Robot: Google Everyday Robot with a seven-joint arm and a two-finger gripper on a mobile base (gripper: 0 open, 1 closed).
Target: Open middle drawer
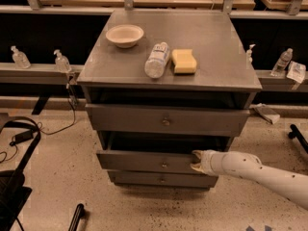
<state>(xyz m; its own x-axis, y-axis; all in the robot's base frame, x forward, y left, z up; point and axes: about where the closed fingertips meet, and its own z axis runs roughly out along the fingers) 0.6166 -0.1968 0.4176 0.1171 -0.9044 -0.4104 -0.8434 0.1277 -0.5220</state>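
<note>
At the middle drawer (144, 161) of three, one gripper (194, 160), fingers (196, 153) parted.

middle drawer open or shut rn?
Partly open: the middle drawer front sits forward of the bottom drawer, dark gap above it. Gripper at its right end.

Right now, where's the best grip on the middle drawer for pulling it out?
Probably the top lip of the middle drawer front, near its right end, coming from the front. There's an open dark gap above the front, so the lip is exposed, while the knob is small and round, easy to slip off. The gripper sits at that right end.
</note>
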